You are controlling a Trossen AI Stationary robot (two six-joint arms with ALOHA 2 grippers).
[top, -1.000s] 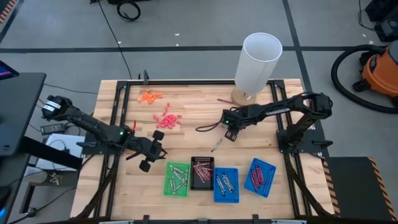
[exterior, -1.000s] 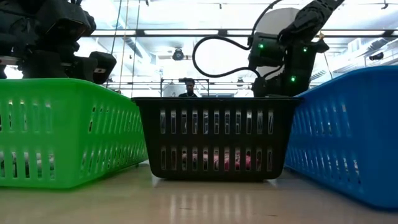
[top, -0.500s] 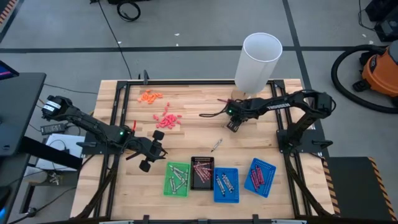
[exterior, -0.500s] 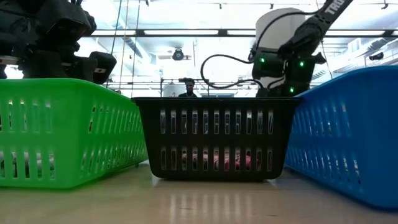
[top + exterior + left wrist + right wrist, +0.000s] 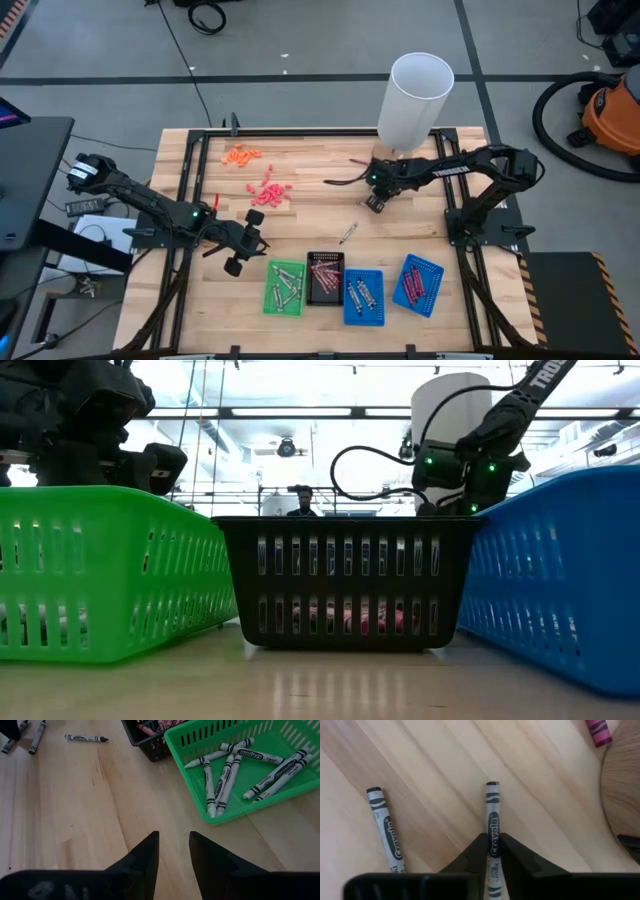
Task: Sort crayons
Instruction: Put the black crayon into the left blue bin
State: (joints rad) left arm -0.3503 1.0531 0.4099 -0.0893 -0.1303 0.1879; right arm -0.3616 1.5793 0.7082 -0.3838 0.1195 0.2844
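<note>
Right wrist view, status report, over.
Right gripper pinching a grey crayon on the table. Second grey crayon lies beside, apart. Left gripper open, idle near green tray. Nothing blocking.

- The high view looks straight down from far above, taking in the whole surface [image 5: 300,200] and both arms.
- The low view sits at surface height, close against the green tray [image 5: 110,570], facing level into the room.
- The left wrist view looks down past the left pincer [image 5: 172,851]; ahead of it lies that same green tray [image 5: 250,765].
- The right wrist view hangs very close over the surface, its right pincer [image 5: 492,851] closed around a grey crayon [image 5: 493,820].
</note>
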